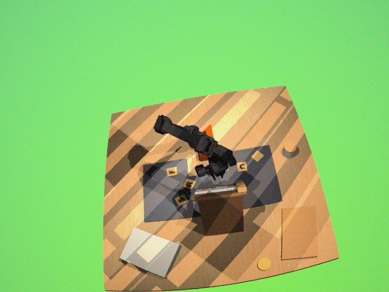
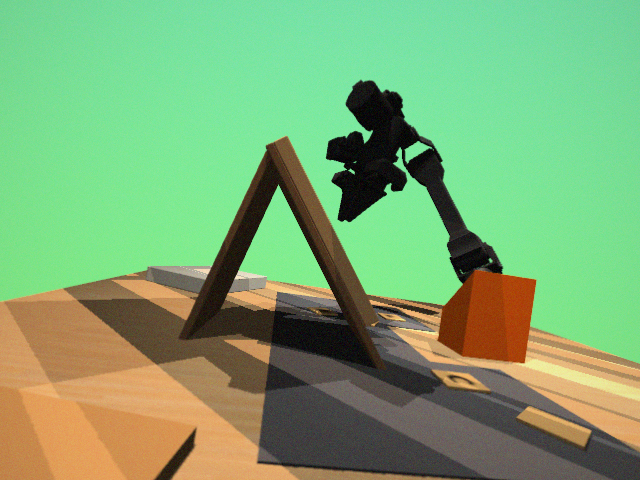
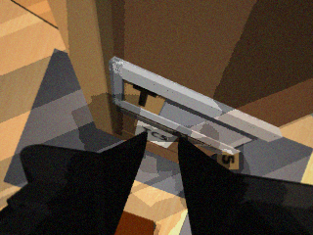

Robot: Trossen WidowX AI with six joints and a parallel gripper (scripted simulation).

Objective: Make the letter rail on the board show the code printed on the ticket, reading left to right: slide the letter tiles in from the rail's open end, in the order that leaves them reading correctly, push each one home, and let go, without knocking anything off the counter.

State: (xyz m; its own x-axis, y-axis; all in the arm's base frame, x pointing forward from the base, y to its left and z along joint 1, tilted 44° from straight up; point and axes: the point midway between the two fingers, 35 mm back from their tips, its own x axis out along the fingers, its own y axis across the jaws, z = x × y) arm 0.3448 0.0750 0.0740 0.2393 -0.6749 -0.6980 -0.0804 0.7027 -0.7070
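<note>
The board point(image 1: 221, 216) point(image 2: 320, 222) leans as an A-frame. Its rail point(image 1: 216, 190) point(image 3: 171, 89) holds a tile with a T-like letter point(image 3: 143, 99) at the stop-block end; the rest of the rail's channel looks empty. The white ticket point(image 3: 157, 135) below is partly hidden, and I cannot read its whole code. Tiles F point(image 1: 171, 171), R point(image 1: 189, 184) and one reading 5 or S point(image 1: 180, 199) point(image 3: 228, 160) lie left of the board in the top view; tile C point(image 1: 242, 166) point(image 2: 460, 381) lies right. My gripper point(image 1: 219, 177) point(image 2: 343, 219) point(image 3: 162, 138) is partly open and empty, just off the board's rail side.
A plain tile-like piece point(image 1: 257, 156) point(image 2: 554, 426) lies beyond C on the dark mat point(image 1: 267, 188) point(image 2: 320, 434). An orange block point(image 2: 498, 315) stands by the arm's base. A grey slab point(image 1: 128, 248), yellow disc point(image 1: 264, 264), flat wooden panel point(image 1: 299, 232) and short cylinder point(image 1: 290, 146) are farther out.
</note>
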